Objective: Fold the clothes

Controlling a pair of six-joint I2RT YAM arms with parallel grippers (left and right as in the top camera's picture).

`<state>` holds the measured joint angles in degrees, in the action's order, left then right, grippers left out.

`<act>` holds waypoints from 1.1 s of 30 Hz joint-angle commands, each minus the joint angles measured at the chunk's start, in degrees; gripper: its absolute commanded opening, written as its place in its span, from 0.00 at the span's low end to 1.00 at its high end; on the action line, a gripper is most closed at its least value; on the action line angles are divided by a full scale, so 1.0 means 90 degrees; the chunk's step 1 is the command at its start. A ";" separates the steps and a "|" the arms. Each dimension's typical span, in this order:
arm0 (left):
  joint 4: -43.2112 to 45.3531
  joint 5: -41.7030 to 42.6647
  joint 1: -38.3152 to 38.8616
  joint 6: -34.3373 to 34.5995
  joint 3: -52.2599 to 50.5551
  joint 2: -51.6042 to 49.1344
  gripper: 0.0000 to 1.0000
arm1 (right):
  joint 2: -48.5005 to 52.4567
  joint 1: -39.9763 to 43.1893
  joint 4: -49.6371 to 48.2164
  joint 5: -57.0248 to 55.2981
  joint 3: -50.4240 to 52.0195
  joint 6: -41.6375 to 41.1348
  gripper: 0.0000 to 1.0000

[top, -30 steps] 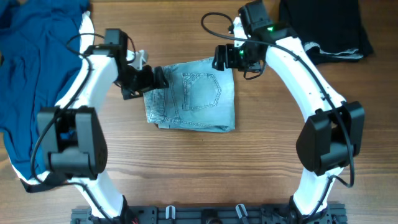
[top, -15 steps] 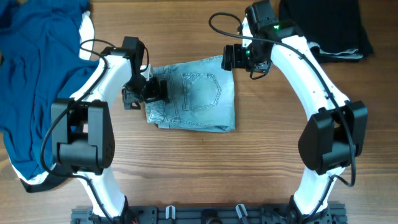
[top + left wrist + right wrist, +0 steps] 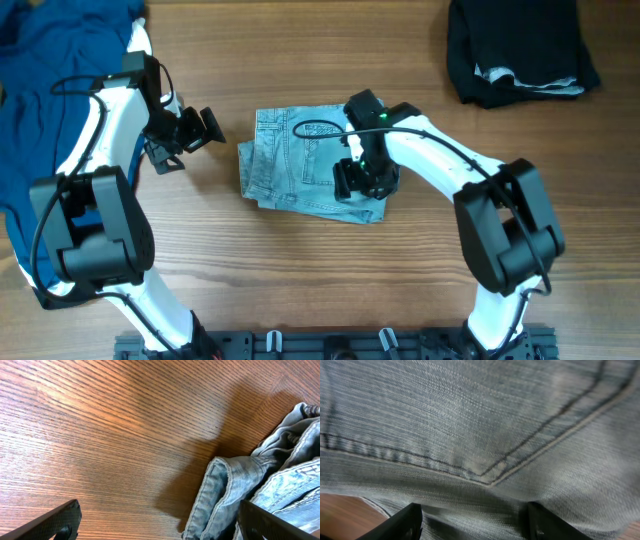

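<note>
Pale denim shorts [image 3: 290,165] folded into a rough rectangle in the middle of the bench [image 3: 300,280], a stitched back pocket facing up. Right jaws low over the bundle's right-hand near part, parted, fingertips [image 3: 402,522] spread either side of the pocket's pointed seam (touching the cloth or just clear of it, cannot tell). Left jaws off to the left of the shorts, apart from them, over bare wood, wide open and holding nothing; fingertips [image 3: 55,522] at the wrist view's lower corners, a rolled edge of the shorts [image 3: 220,495] between them. Blue garment [image 3: 50,90] heaped at the far left corner. Black garment with white trim [image 3: 520,50] at the far right corner, well apart from the shorts.
</note>
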<state>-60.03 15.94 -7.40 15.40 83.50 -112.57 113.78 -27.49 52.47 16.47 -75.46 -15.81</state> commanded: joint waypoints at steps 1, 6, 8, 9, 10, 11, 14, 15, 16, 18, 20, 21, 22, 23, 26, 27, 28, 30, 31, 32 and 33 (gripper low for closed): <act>0.0049 0.0095 0.0000 0.0053 0.0100 0.0163 1.00 | 0.0036 0.0542 -0.0027 -0.1044 0.0345 -0.0148 0.73; 0.0299 0.0051 0.0000 0.0051 0.0100 0.0163 1.00 | 0.0036 0.1639 -0.0396 -0.1542 0.0126 0.0287 0.81; 0.0459 0.0049 -0.0002 0.0051 0.0100 0.0163 1.00 | -0.0075 0.1729 -0.0024 -0.1443 -0.0476 0.0483 0.80; 0.0578 0.0051 -0.0002 0.0056 0.0100 0.0163 1.00 | -0.0185 0.1668 0.0172 -0.1443 -0.0821 0.0578 0.82; 0.0673 0.0051 -0.0002 0.0056 0.0100 0.0163 1.00 | -0.0311 0.1559 0.0418 -0.1445 -0.1241 0.0614 0.83; 0.0748 0.0056 -0.0002 0.0058 0.0100 0.0163 1.00 | -0.0401 0.1452 0.0593 -0.1438 -0.1593 0.0687 0.85; 0.0920 0.0053 -0.0002 0.0357 0.0097 0.0155 1.00 | -0.0634 0.0690 0.1246 -0.1430 -0.2686 0.0942 0.91; 0.0974 0.0056 -0.0002 0.0644 0.0097 0.0143 1.00 | -0.0639 0.0342 0.1362 -0.1430 -0.2708 0.0954 0.91; 0.0988 0.0058 -0.0002 0.0801 0.0097 0.0134 1.00 | -0.0619 0.0146 0.1464 -0.1445 -0.2696 0.0950 0.91; 0.1008 0.0058 -0.0002 0.1100 0.0097 0.0119 1.00 | -0.0593 -0.0333 0.1710 -0.1535 -0.2543 0.0940 0.91; 0.1013 0.0056 -0.0002 0.1175 0.0097 0.0117 1.00 | -0.0595 -0.0712 0.1795 -0.1804 -0.2351 0.0901 0.93; 0.1022 0.0053 -0.0002 0.1175 0.0097 0.0117 1.00 | -0.0595 -0.0860 0.1736 -0.1875 -0.2220 0.0889 0.93; 0.1035 0.0046 -0.0002 0.1175 0.0097 0.0117 1.00 | -0.0595 -0.1005 0.1627 -0.1902 -0.2050 0.0877 0.95; 0.1035 -0.0056 -0.0005 0.1175 0.0097 0.0117 1.00 | -0.0595 -0.1103 0.1472 -0.1902 -0.1829 0.0872 0.95; 0.1039 -0.0189 -0.0036 0.1175 0.0097 0.0117 1.00 | -0.0595 -0.1178 0.1139 -0.1965 -0.1338 0.0882 0.95; 0.1042 -0.0189 -0.0068 0.1175 0.0097 0.0117 1.00 | -0.0595 -0.1178 0.1047 -0.1999 -0.1197 0.0886 0.96; 0.1049 -0.0189 -0.0119 0.1175 0.0097 0.0117 1.00 | -0.0595 -0.1178 0.0962 -0.1994 -0.1105 0.0925 0.95; 0.1059 -0.0189 -0.0272 0.1175 0.0097 0.0117 1.00 | -0.0593 -0.1273 0.0823 -0.1996 -0.1015 0.1100 0.95; 0.1052 -0.0187 -0.0372 0.1175 0.0097 0.0117 1.00 | -0.0593 -0.1353 0.0777 -0.2064 -0.1015 0.1095 0.95; 0.1030 -0.0187 -0.0508 0.1175 0.0097 0.0117 1.00 | -0.0595 -0.1469 0.0736 -0.2135 -0.1015 0.1090 0.96; 0.1001 -0.0187 -0.0634 0.1175 0.0097 0.0117 1.00 | -0.0578 -0.1610 0.0719 -0.2256 -0.1015 0.1088 0.96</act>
<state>-50.74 14.85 -9.93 24.86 83.53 -112.57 108.31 -38.98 59.51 -0.80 -84.79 -7.20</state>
